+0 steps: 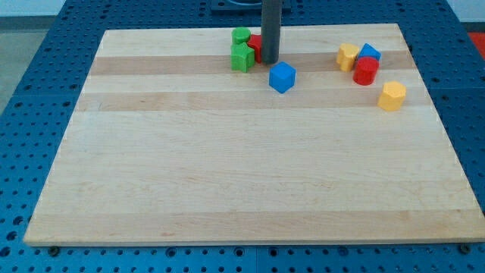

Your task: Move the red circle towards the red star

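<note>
The red circle [366, 70] stands near the view's top right, touching a blue block [370, 53] above it and close to a yellow block [348, 57] on its left. A red block [255, 47], probably the red star, sits at the top centre, partly hidden by my rod. My tip [270, 61] rests on the board right beside that red block, on its right, far to the left of the red circle. A blue cube [282, 77] lies just below and right of the tip.
Two green blocks [241, 36] [242, 58] sit against the red block's left side. Another yellow block [392, 96] lies below and right of the red circle. The wooden board [227, 167] rests on a blue perforated table.
</note>
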